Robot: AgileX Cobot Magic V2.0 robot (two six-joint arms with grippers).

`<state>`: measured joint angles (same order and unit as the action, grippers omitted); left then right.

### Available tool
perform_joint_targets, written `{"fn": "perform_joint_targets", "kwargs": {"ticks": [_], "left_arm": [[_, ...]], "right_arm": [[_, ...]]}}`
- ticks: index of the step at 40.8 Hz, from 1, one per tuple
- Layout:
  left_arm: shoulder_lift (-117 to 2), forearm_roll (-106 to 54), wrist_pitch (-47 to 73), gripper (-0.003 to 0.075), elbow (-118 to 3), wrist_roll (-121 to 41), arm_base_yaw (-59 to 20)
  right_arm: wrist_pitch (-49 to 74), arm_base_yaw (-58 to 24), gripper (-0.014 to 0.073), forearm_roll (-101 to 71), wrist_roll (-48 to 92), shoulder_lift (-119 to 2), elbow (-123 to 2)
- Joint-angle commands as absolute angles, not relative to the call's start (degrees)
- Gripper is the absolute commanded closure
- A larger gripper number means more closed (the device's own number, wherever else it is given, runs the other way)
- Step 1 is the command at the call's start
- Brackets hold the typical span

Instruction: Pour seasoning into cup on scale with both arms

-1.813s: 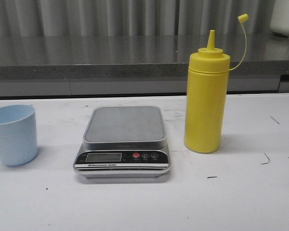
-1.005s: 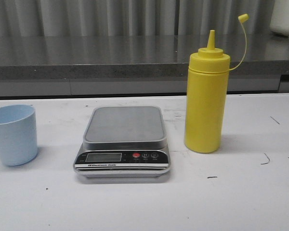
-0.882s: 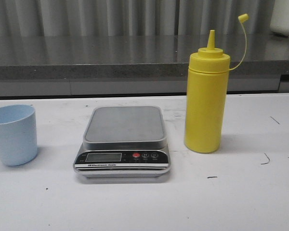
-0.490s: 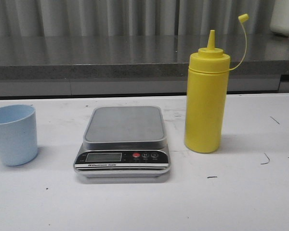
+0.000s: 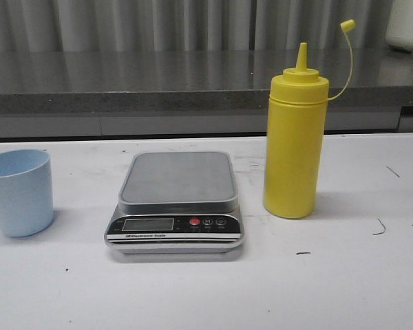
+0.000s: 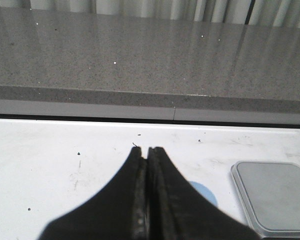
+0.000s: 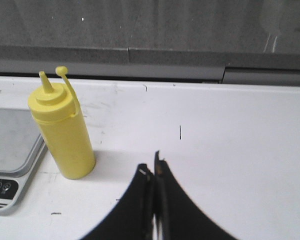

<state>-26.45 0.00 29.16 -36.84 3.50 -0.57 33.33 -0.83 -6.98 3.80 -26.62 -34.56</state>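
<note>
Only the grippers show — each through its own wrist camera. The left gripper [image 6: 147,150] is matte black, two curved fingers tapering to narrow tips. The right gripper [image 7: 153,165] is likewise black, with pale scuffs along its inner edges.

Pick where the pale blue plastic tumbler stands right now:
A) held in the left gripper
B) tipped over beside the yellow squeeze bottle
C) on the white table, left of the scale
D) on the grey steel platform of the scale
C: the pale blue plastic tumbler stands upright on the white table, left of the digital scale, whose grey steel platform is bare.
</note>
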Motion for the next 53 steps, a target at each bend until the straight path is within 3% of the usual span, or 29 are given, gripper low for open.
{"fn": "perform_joint_targets", "kwargs": {"ticks": [1, 11, 16, 18, 22, 26, 29, 36, 44, 53], "left_arm": [[-28.5, -0.3, 25.3, 0.0740, -38.6, 4.1, -0.5], [-30.4, 0.5, 28.7, 0.0740, -38.6, 4.1, -0.5], [-30.7, 1.8, 28.8, 0.0715, -38.6, 4.1, -0.5], [-30.7, 1.9, 28.8, 0.0662, -38.6, 4.1, -0.5], [-30.7, 1.9, 28.8, 0.0476, -38.6, 4.1, -0.5], [-30.7, 1.9, 28.7, 0.0235, -38.6, 4.1, -0.5], [-30.8, 1.6, 28.7, 0.0146, -38.6, 4.1, -0.5], [-35.1, -0.3, 33.4, 0.0134, -42.1, 2.2, -1.7], [-45.8, -0.8, 42.2, 0.0134, -48.7, 0.0, -7.9], [-58.9, -0.8, 47.6, 0.0134, -54.7, 0.0, -8.8]], "right_arm": [[30.5, -0.7, 0.0714, -6.5, 4.2, -29.2, -36.6], [30.6, -0.7, 0.0706, -5.1, 4.3, -33.3, -36.6], [30.9, -0.7, 0.0552, -3.9, 4.3, -34.2, -36.6], [31.1, -0.7, 0.0450, -3.8, 4.3, -34.2, -36.6], [31.2, -0.7, 0.0255, -3.8, 4.3, -34.2, -36.6], [31.3, -0.7, 0.0184, -3.8, 4.2, -34.2, -36.6], [31.3, -0.7, 0.0192, -3.8, 4.2, -34.2, -36.6], [31.3, -0.7, 0.0193, -3.8, 4.2, -34.2, -36.6], [31.3, -0.7, 0.0193, -3.8, 4.2, -34.2, -36.6], [31.3, -0.7, 0.0193, -3.8, 4.2, -34.2, -36.6]]}}
